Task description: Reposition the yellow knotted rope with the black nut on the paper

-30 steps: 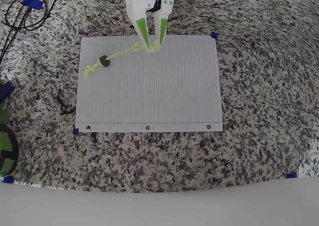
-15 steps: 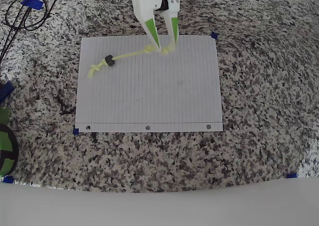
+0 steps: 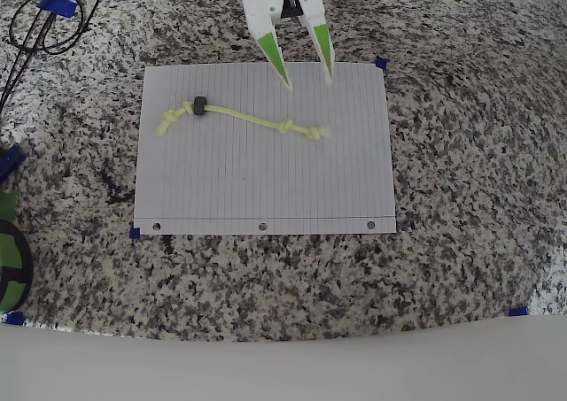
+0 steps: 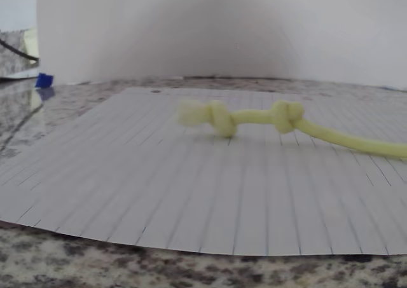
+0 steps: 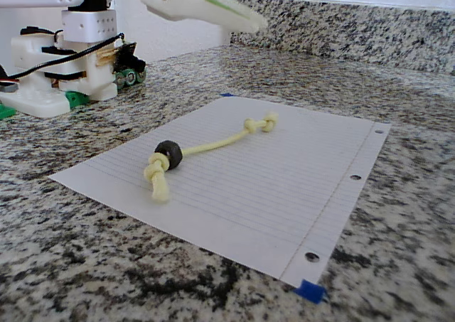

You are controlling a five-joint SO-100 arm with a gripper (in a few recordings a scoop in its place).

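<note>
The yellow knotted rope (image 3: 252,118) lies flat across the upper half of the paper (image 3: 266,180), running from a knot at the left to two knots at the right. The black nut (image 3: 200,107) sits on it near the left knot. My gripper (image 3: 307,73) hangs open over the paper's top edge, above and clear of the rope, with nothing between its green-tipped fingers (image 3: 276,60). In the wrist view the rope's knotted end (image 4: 219,118) rests on the lined paper (image 4: 191,186). The fixed view shows the rope (image 5: 213,144), the nut (image 5: 169,154) and the raised gripper (image 5: 242,16).
The paper lies on a speckled granite counter (image 3: 461,197), taped at its corners with blue tape (image 3: 381,63). Black cables (image 3: 40,25) coil at the top left of the overhead view. The arm's white base (image 5: 64,80) stands behind the paper in the fixed view.
My gripper has let go of the rope's right end and opened wider, rising toward the paper's top edge. The rope now lies flat, its right end farther right and lower than before.
</note>
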